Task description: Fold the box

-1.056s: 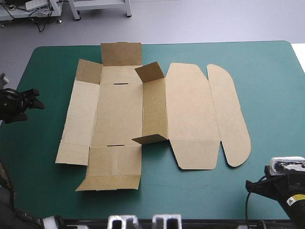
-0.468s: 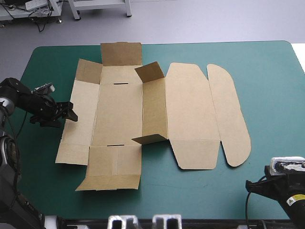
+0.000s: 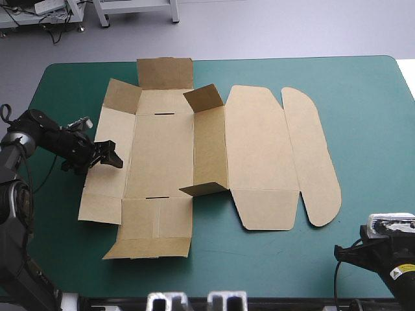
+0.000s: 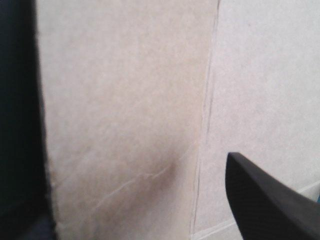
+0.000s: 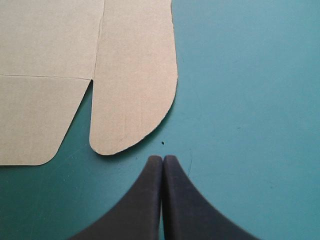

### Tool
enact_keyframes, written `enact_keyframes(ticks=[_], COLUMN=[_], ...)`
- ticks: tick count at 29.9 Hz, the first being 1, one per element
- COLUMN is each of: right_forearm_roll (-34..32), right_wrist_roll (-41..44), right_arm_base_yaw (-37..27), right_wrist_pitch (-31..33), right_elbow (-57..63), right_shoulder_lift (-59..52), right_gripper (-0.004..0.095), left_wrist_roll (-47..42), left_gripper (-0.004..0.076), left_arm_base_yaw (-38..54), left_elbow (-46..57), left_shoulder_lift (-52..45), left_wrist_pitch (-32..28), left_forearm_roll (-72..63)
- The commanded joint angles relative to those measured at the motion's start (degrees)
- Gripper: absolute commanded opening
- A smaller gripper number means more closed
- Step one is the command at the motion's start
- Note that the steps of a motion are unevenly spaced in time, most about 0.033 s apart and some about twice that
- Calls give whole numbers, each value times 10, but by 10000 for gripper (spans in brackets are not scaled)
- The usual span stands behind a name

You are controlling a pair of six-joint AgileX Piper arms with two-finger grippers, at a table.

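Box (image 3: 162, 155) lies opened out as a cut brown sheet over the left half and middle of the table (image 3: 369, 91). Its base is toward the left edge, and the lid (image 3: 259, 152) and its rounded flap (image 3: 314, 155) reach toward the right. Most of it is flat; the far end flap and two small tabs beside the base stand partly up.

The left gripper (image 3: 107, 159) sits at the outer edge of the side panel (image 3: 110, 129), about midway along it. Its fingers (image 4: 265, 200) stand well apart, bare board fills the space ahead of them, and I see nothing clamped. The right gripper (image 5: 162, 167) is by the near right corner, its fingers pressed together into a point. It is empty and near the rounded flap's tip, not touching it.

To my eye the board is thin and light. It looks stiff across each panel but ready to hinge at the scored creases, and likely to skate on the smooth cover if pushed. The best hold looks to be a panel's free edge near its middle, so that it swings up evenly. A grip at a corner would probably twist it.
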Motion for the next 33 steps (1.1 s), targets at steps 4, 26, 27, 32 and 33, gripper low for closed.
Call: enact_keyframes(ticks=[4, 26, 27, 32, 33], right_forearm_roll=[4, 17, 20, 24, 24], right_wrist_roll=[1, 1, 1, 1, 1], right_arm_base_yaw=[0, 0, 0, 0, 0], right_wrist_pitch=[-33, -31, -31, -29, -28], right_elbow=[-13, -13, -13, -13, -13], right_shoulder_lift=[6, 6, 6, 6, 6], right_gripper=[-20, -20, -20, -20, -20], left_wrist_roll=[1, 100, 119, 216, 217], left_gripper=[348, -10, -10, -10, -10], left_arm_base_yaw=[-9, -108, -125, -200, -211], left_elbow=[4, -143, -158, -216, -224], left_shoulder_lift=[-24, -33, -33, -33, -33], left_wrist_pitch=[45, 50, 50, 30, 15], left_forearm_roll=[-49, 92, 104, 151, 160])
